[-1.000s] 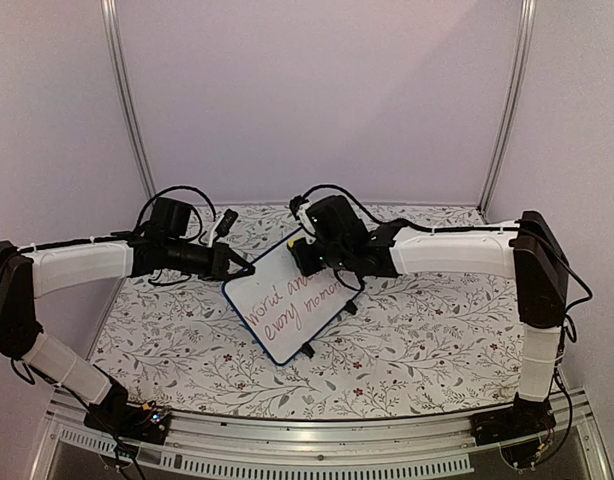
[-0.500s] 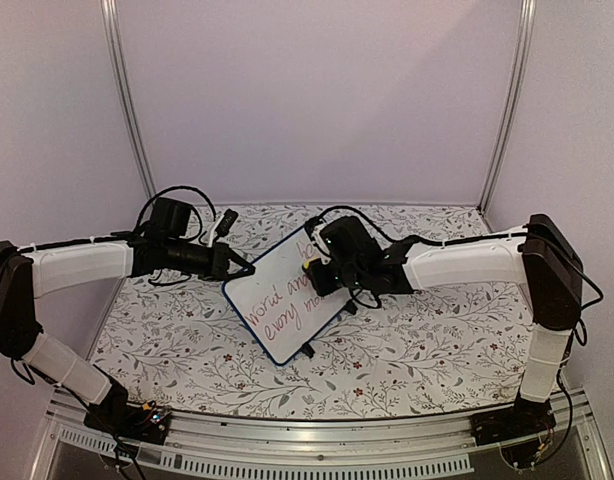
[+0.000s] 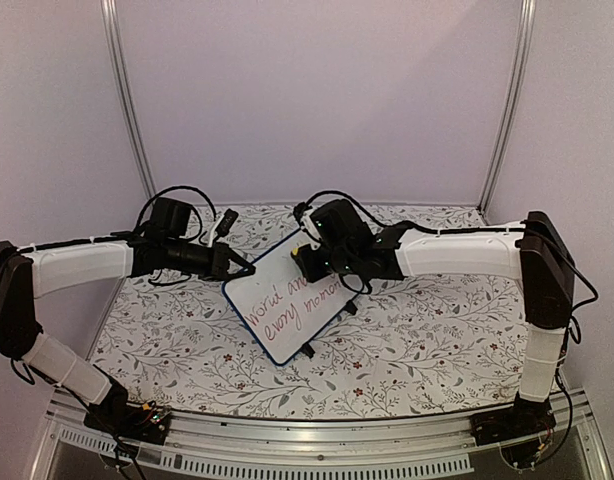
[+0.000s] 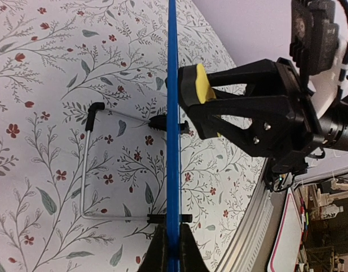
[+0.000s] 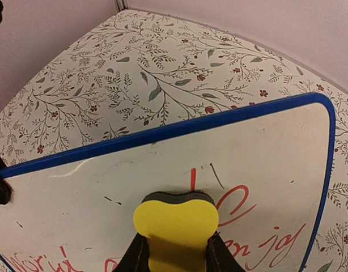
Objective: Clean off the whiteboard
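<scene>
Plainly, left claw (image 4: 173, 252) pinches the whiteboard (image 3: 277, 300) edge; right claw (image 5: 175, 255) presses a gripped eraser (image 5: 175, 224) onto it.

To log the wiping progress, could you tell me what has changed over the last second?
The right tool, shut on the yellow eraser, swept down the whiteboard, then back up to its upper part. The left tool kept gripping the board's edge; board and red writing look unchanged.

Straight ahead of right pincer (image 3: 308, 261): whiteboard (image 3: 287, 305) blocks, yellow eraser (image 5: 175, 226) against it. Left pincer (image 3: 244, 268) clamps the edge beyond. Open table (image 3: 437, 330) beside and behind.
</scene>
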`<action>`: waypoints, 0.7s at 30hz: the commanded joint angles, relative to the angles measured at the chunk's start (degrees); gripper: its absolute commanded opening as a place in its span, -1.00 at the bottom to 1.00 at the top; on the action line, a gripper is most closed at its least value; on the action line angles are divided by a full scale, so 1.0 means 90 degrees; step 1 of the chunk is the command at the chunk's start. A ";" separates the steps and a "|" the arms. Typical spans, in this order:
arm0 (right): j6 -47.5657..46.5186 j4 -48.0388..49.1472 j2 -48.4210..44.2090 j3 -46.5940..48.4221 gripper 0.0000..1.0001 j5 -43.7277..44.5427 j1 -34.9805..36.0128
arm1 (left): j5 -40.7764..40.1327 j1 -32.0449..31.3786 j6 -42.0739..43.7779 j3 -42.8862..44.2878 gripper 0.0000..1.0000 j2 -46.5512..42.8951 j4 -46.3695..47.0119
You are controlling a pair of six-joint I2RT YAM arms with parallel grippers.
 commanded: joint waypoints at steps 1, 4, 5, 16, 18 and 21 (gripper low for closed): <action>0.0012 -0.0063 0.0114 -0.0224 -0.65 -0.0180 -0.0031 | 0.0286 -0.0053 0.0128 0.0009 -1.00 -0.0146 0.0074; 0.0124 0.0062 -0.0067 -0.0633 -0.65 -0.0238 -0.0020 | 0.0289 -0.0055 0.0115 0.0009 -1.00 -0.0151 0.0067; 0.0161 0.0103 -0.0119 -0.0769 -0.65 -0.0248 -0.0008 | 0.0289 -0.0054 0.0115 0.0010 -1.00 -0.0146 0.0070; 0.0321 0.0170 -0.0306 -0.1066 -0.65 -0.0084 0.0004 | 0.0289 -0.0066 0.0115 0.0009 -1.00 -0.0168 0.0066; 0.0303 0.0125 -0.0226 -0.0834 -0.65 0.0003 -0.0016 | 0.0288 -0.0066 0.0112 0.0004 -1.00 -0.0159 0.0070; 0.0223 0.0054 -0.0114 -0.0473 -0.65 0.0039 -0.0082 | 0.0287 -0.0061 0.0126 0.0002 -1.00 -0.0155 0.0070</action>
